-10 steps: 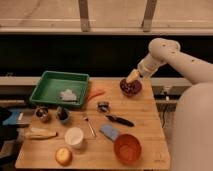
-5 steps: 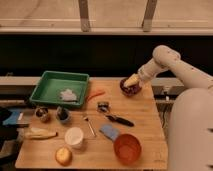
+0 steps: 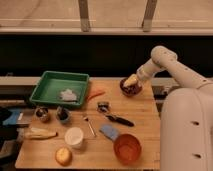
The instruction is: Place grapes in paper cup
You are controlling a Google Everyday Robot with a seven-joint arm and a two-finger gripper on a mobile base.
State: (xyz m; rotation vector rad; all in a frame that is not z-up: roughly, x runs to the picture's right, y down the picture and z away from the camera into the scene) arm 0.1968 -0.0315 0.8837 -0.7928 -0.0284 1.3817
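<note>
The grapes [image 3: 132, 90] are a dark reddish bunch lying in a purple bowl [image 3: 123, 88] at the table's back right. My gripper [image 3: 131, 82] hangs right over that bowl, still a little above the grapes, and hides part of them. The paper cup [image 3: 74, 137] is a small white cup standing upright near the table's front left, far from the gripper.
An orange bowl [image 3: 126, 148] stands at the front. A green tray [image 3: 44, 93] sits back left. Two dark metal cups [image 3: 42, 114] stand left. A carrot [image 3: 95, 93], a black-handled tool [image 3: 118, 119], a spoon [image 3: 90, 126], a blue sponge [image 3: 109, 132] and a round yellow fruit [image 3: 63, 156] lie around.
The arm has bent and the gripper has come down slightly, closer onto the grapes in the purple bowl. Nothing on the table has moved.
</note>
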